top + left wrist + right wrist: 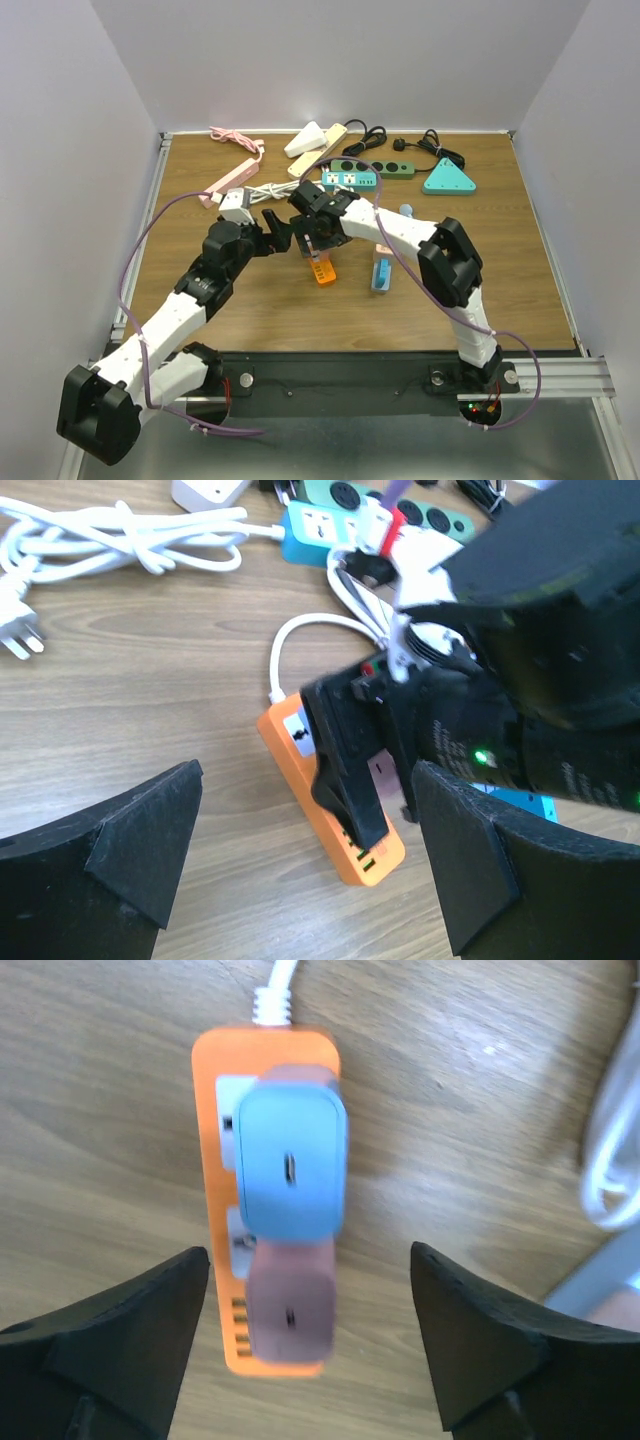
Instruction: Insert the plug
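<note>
An orange power strip [210, 1210] lies on the wooden table, its white cord leading away. On it sit a blue plug [292, 1165] and a mauve plug [290, 1310] close in front of it. My right gripper [308, 1255] hangs open directly above them, fingers well clear on both sides and holding nothing. From the top the right gripper [313, 238] is over the orange strip [322, 271]. My left gripper [307, 775] is open and empty, just left of the strip [290, 742]. The right gripper's black finger [345, 770] hides most of the plugs there.
A light blue strip [382, 272] lies right of the orange one. Farther back are a teal strip [350, 178], a green strip [385, 170], a teal triangular socket [449, 179], a pink strip [228, 182], cream strips [318, 148] and a coiled white cable [120, 540].
</note>
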Tool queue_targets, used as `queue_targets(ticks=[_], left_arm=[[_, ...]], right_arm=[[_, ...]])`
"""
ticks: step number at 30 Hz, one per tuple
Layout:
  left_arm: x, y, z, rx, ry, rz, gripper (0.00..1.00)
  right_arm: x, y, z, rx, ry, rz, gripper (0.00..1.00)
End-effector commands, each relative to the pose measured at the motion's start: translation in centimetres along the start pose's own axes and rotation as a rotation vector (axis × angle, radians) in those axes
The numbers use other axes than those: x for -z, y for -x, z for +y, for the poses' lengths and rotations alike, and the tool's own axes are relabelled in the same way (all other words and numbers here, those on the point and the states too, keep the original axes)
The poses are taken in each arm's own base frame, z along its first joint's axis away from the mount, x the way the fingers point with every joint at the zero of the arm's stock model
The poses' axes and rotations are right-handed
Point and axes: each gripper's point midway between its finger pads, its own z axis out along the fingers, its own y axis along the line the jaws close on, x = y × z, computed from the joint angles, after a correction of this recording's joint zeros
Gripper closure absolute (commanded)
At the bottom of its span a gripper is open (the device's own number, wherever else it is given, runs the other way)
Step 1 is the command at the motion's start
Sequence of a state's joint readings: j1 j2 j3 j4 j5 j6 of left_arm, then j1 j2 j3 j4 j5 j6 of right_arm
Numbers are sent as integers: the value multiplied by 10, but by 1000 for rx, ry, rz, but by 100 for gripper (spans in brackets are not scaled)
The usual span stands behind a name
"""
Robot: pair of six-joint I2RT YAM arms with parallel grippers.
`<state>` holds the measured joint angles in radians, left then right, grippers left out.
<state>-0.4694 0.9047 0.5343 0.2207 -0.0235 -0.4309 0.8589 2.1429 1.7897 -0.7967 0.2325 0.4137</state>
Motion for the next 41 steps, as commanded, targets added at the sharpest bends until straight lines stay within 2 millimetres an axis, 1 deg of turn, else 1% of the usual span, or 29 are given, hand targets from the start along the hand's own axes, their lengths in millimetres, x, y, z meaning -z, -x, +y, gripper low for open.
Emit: queue_targets(ticks=[1, 2, 3, 5, 6, 7, 8, 9, 10, 11, 12, 13, 14, 15, 16, 18, 19, 20, 21, 22, 23, 24, 26, 27, 28, 29, 32, 36, 41], left_arm=[[7, 35, -6, -20, 23, -74, 1], [8, 36, -5, -21, 28, -74, 1], [10, 39, -6, -21, 29, -78, 1], [16, 44, -6, -20, 36, -89, 1], [19, 45, -5, -20, 44, -87, 1], [21, 48, -5, -20, 50, -94, 1], [23, 51, -5, -22, 52, -98, 1], [27, 59, -8, -25, 49, -114, 1], [29, 58, -6, -25, 65, -103, 1], [32, 63, -3, -25, 87, -116, 1], [34, 67, -3, -24, 93, -125, 1], [37, 71, 0, -25, 117, -126, 1], [40, 75, 0, -19, 124, -136, 1], [43, 78, -1, -17, 128, -145, 1], [46, 83, -1, -17, 133, -154, 1], [50, 90, -2, -10, 138, -171, 1], [53, 93, -3, -10, 142, -177, 1], [55, 95, -1, -8, 152, -185, 1], [57, 98, 0, -5, 162, -188, 1], [59, 100, 0, -4, 165, -195, 1], [60, 100, 0, -4, 168, -195, 1], [63, 103, 0, -6, 173, -201, 1], [65, 105, 1, -11, 177, -207, 1], [67, 108, 1, -12, 181, -215, 1], [67, 108, 1, -12, 180, -217, 1], [68, 109, 2, -14, 185, -224, 1], [67, 111, 2, -18, 192, -225, 1], [60, 111, 0, -29, 189, -215, 1], [59, 119, -2, -32, 179, -249, 1]], right_arm=[[57, 30, -5, -18, 21, -146, 12], [70, 35, -8, -25, 25, -175, 10], [76, 35, -12, -25, 22, -187, 6], [81, 30, -21, -28, 4, -194, 3], [93, 36, -27, -36, 0, -233, 2], [96, 37, -35, -49, -10, -244, 1], [93, 33, -43, -58, -20, -247, 1], [95, 33, -50, -74, -22, -257, 0], [107, 36, -57, -94, -9, -291, 0], [102, 34, -71, -118, -21, -303, 0], [103, 33, -80, -135, -27, -316, 0], [119, 41, -96, -178, -24, -369, 0], [125, 49, -104, -203, -15, -420, 0], [120, 37, -117, -216, -36, -416, 0], [138, 49, -135, -272, -40, -496, 0], [147, 47, -158, -325, -62, -541, 0], [143, 37, -170, -342, -85, -537, 0], [162, 43, -188, -385, -99, -606, 0], [160, 34, -200, -399, -134, -607, 0], [176, 36, -218, -431, -170, -663, 0], [172, 33, -224, -441, -184, -657, 0], [183, 30, -236, -458, -223, -691, 0], [185, 20, -259, -488, -297, -703, 0], [193, 16, -271, -512, -321, -722, 0], [194, 15, -272, -515, -323, -727, 0], [194, 10, -280, -531, -339, -730, 0], [203, 4, -292, -557, -365, -759, 0], [208, 0, -295, -566, -367, -776, 0], [213, -2, -296, -571, -371, -791, 0]])
